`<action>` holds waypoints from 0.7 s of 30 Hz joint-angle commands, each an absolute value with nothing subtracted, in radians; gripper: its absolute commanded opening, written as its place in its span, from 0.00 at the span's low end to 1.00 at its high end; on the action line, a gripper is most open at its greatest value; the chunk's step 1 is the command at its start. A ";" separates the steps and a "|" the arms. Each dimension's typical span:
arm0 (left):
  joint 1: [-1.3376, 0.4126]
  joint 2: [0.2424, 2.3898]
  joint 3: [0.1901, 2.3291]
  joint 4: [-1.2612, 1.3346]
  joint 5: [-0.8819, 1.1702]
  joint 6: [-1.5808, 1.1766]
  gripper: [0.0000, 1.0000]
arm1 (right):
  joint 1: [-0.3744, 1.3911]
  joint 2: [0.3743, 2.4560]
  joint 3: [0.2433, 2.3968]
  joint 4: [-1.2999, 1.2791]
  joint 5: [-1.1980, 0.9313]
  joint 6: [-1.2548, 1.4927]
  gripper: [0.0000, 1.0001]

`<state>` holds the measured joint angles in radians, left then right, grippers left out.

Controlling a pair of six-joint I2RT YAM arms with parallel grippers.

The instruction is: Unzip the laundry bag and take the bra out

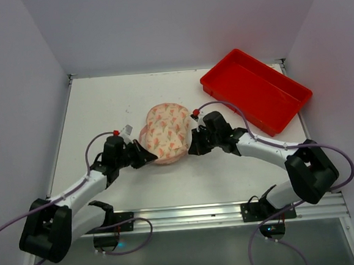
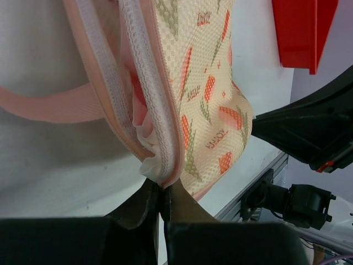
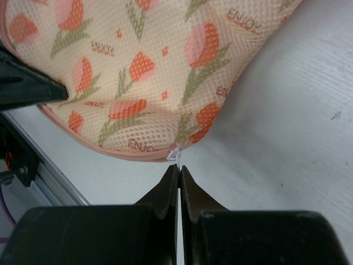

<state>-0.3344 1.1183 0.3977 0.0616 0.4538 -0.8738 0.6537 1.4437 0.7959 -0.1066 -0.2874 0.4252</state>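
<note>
1. Bearing surface: table [image 1: 101, 108], with red tray [image 1: 256, 89] far right.
2. Centre: laundry bag [image 1: 165, 132], left seam gaping; pale fabric inside, likely the bra [image 2: 148, 163].
3. The left gripper [image 2: 164, 190], clamped on the bag's seam edge.
4. The right gripper [image 3: 179, 175], tips pinched on the zipper pull [image 3: 175, 157]. Risk: so slight a hold may slip when tugged.

White tabletop [image 1: 101, 108] carries two items: a cream laundry bag [image 1: 165, 132] with pink-orange print resting at the centre of the frame, and a red tray [image 1: 256, 91] lying askew at the upper right, near the back corner, apart from the bag.
</note>
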 commanded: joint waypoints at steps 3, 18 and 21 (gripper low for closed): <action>-0.457 0.885 0.224 0.063 0.290 -1.014 0.31 | 0.624 1.453 0.848 -0.164 -0.242 0.367 0.08; -0.428 0.902 0.623 -0.390 -0.071 -0.790 0.89 | 0.703 1.192 0.930 -0.290 -0.039 0.410 0.89; -0.364 1.018 0.638 -0.316 -0.005 -0.755 0.83 | 0.703 1.140 0.888 -0.270 -0.017 0.420 0.89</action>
